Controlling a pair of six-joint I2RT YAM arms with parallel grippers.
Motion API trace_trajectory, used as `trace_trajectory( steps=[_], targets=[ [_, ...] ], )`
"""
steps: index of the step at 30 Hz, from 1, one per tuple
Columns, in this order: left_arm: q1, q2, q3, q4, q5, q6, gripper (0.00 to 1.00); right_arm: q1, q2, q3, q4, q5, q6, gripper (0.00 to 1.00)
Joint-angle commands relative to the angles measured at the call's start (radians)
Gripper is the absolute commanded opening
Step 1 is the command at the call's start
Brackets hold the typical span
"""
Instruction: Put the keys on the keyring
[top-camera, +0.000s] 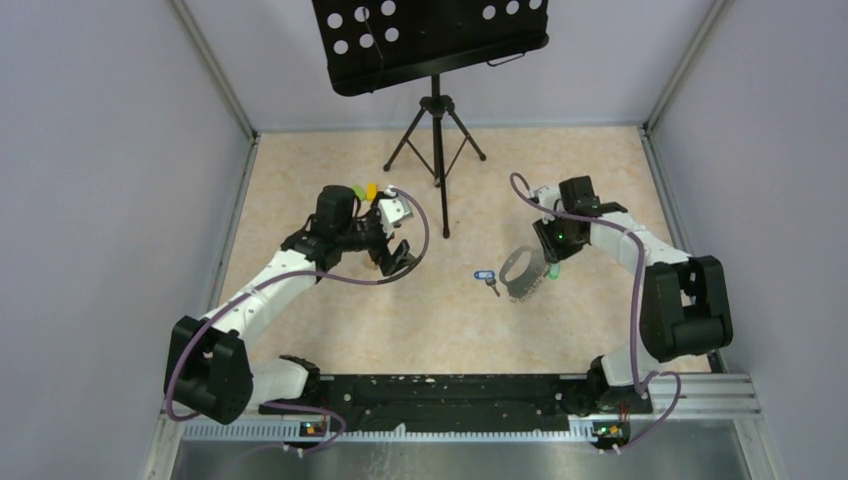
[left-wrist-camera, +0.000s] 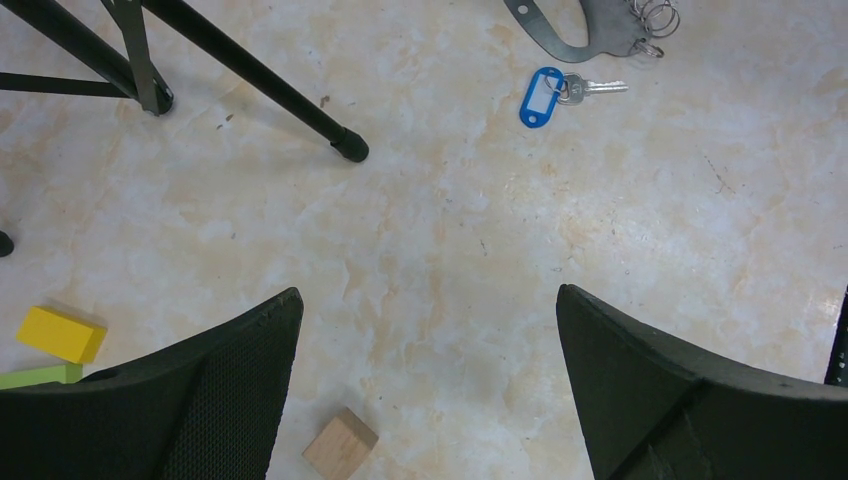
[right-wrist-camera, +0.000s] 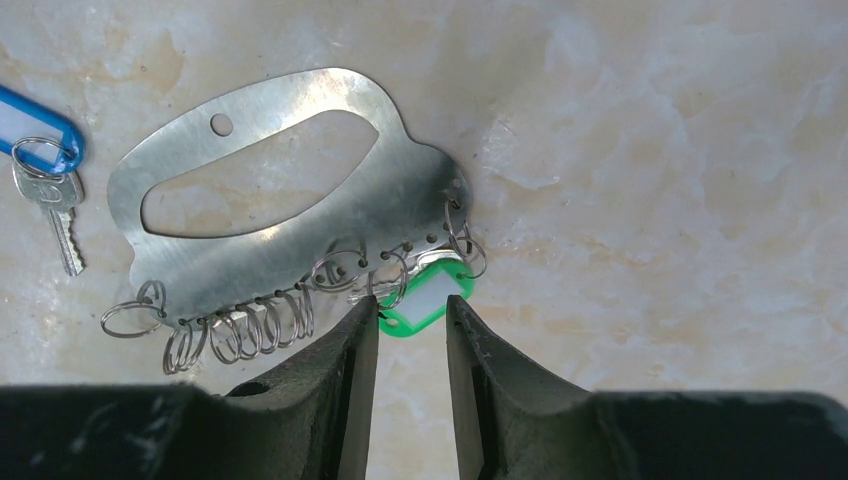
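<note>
The step in hand is the green key (right-wrist-camera: 428, 300). It lies on the worktop (right-wrist-camera: 650, 200) at five o'clock of the keyring (right-wrist-camera: 290, 250) in the right wrist view, its tag just under the last of the split rings (right-wrist-camera: 250, 330) along the plate's lower edge. The right tool (right-wrist-camera: 412, 325) is down over it, jaws narrow, one finger on each side of the tag's lower end. I cannot tell whether the pads already bite, nor whether this key is threaded on a ring or only lying against one.

The blue key (right-wrist-camera: 38, 140) lies loose at nine o'clock of the keyring, near it but apart. The left tool (left-wrist-camera: 428, 293) hangs wide and holds nothing, well off at nine o'clock beyond the blue key, near the blocks (left-wrist-camera: 60, 333).

Next, I judge, comes a firm pinch on the green tag. The key's small loop must then be worked onto a split ring. The flat plate will likely slide under any push, so the left tool may need to pin it. The thin rings leave little room for error.
</note>
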Motion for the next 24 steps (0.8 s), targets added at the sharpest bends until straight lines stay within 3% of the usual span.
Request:
trace_trajectory(
  steps=[1,15,24],
  targets=[
    [-0.005,-0.005,0.010,0.023,0.033,0.002,0.98,-0.005,0.037,0.029,-0.010,-0.020,0.035,0.30],
    [-0.006,-0.009,0.010,0.022,0.045,0.003,0.99,-0.015,0.095,0.039,-0.018,-0.068,0.036,0.28],
    [-0.006,-0.016,0.010,0.020,0.046,0.004,0.98,-0.018,0.116,0.053,-0.017,-0.074,0.030,0.16]
  ],
)
